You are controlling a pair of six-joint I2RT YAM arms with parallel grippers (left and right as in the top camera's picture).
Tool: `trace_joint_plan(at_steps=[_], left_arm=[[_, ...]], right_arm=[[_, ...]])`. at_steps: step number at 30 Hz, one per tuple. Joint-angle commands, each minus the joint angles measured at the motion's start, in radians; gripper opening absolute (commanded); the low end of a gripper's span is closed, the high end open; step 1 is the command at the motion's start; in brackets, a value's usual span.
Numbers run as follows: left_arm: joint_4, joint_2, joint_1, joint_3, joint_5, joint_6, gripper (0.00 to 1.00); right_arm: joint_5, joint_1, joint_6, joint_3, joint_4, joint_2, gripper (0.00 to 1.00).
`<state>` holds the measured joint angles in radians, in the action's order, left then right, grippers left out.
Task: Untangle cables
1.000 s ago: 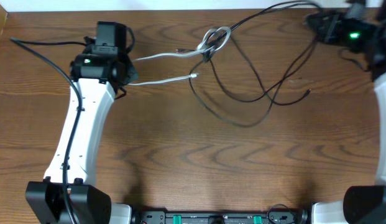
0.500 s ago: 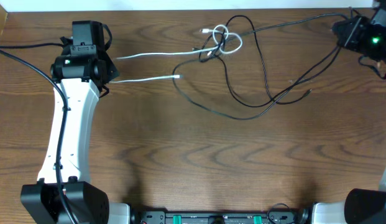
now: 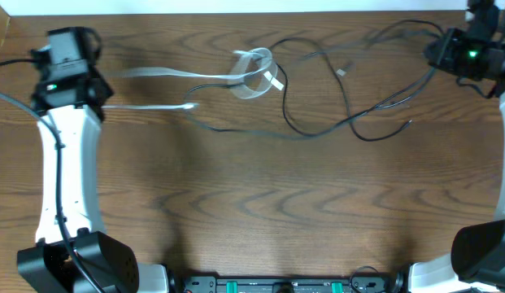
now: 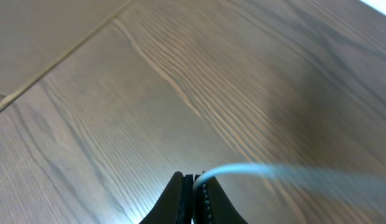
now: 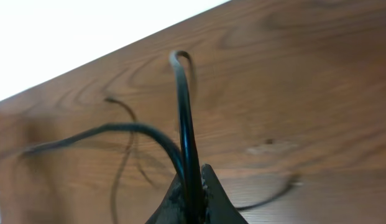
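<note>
The left gripper (image 4: 194, 186), at the far left of the table (image 3: 260, 212), is pressed together on a middle part of the white cable (image 4: 267, 170). The right gripper (image 5: 194, 185), at the far right, pinches a black cable (image 5: 184, 118). Holding the cables well apart is judged to draw the tangle open. The white loop (image 3: 254, 67) lies far centre, apparently slack; blur hides detail. The cords are thin, smooth and round. The wood is matte and grained.
</note>
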<state>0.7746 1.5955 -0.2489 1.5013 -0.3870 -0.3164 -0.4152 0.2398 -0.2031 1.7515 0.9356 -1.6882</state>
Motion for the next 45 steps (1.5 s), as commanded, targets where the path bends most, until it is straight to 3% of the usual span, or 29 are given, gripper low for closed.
trace_joint_plan(at_steps=[1,9,17,31,33,35,36,39,45], left_arm=[[-0.025,0.006,-0.062,0.006,0.070,0.043,0.08],[-0.069,0.005,-0.039,0.006,0.238,0.134,0.07],[-0.140,-0.039,0.086,0.024,0.307,0.142,0.08],[-0.294,-0.340,0.170,0.023,0.640,0.109,0.07],[-0.323,-0.380,0.182,0.023,0.694,0.084,0.08],[-0.351,-0.412,0.193,0.023,0.738,0.057,0.08],[-0.369,-0.428,0.200,0.023,0.760,0.042,0.07],[-0.404,-0.459,0.214,0.023,0.773,-0.010,0.08],[-0.457,-0.472,0.233,0.023,0.782,-0.114,0.08]], right_arm=[[0.011,0.050,0.010,0.015,0.007,0.006,0.01],[-0.032,-0.016,0.037,0.015,0.000,-0.005,0.01],[-0.033,-0.174,0.039,0.015,-0.046,-0.047,0.01],[-0.032,-0.353,0.037,0.015,-0.150,-0.184,0.03],[-0.032,-0.367,0.037,0.015,-0.156,-0.198,0.14],[-0.032,-0.378,0.039,0.015,-0.159,-0.208,0.34],[-0.033,-0.382,0.044,0.015,-0.159,-0.209,0.52],[-0.041,-0.388,0.045,0.016,-0.160,-0.208,0.78],[-0.182,-0.394,0.124,0.016,-0.162,-0.206,0.86]])
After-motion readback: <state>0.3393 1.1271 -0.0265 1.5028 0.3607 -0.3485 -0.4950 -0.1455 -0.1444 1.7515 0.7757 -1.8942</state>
